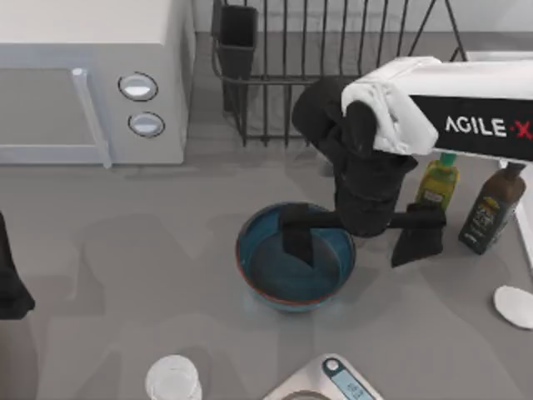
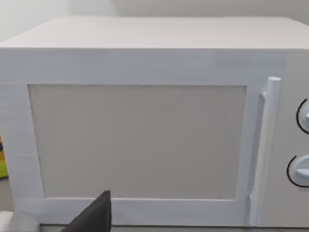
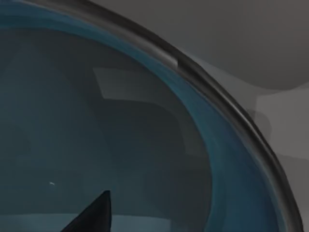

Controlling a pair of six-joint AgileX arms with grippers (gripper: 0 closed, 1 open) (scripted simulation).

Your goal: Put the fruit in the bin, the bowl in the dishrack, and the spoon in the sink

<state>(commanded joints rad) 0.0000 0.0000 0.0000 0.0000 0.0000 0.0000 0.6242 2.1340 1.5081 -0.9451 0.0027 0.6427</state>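
Bowl [image 1: 296, 267]: blue, stood on the grey table [image 1: 125, 250] in front of the dishrack [image 1: 333, 75].

Right gripper [image 1: 358, 237]: spread wide across the bowl's right rim, one finger [image 1: 297, 237] inside, the other outside, nothing clamped.

Left arm [image 1: 10, 275]: parked at the table's left edge, facing the microwave [image 2: 145, 121]; its finger state could not be told.

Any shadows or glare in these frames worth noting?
Top view: soft arm shadows on the grey table, and the right gripper darkens the bowl. Right wrist view: faint pale reflections on the bowl's glossy interior. Left wrist view: the microwave evenly lit, no glare.
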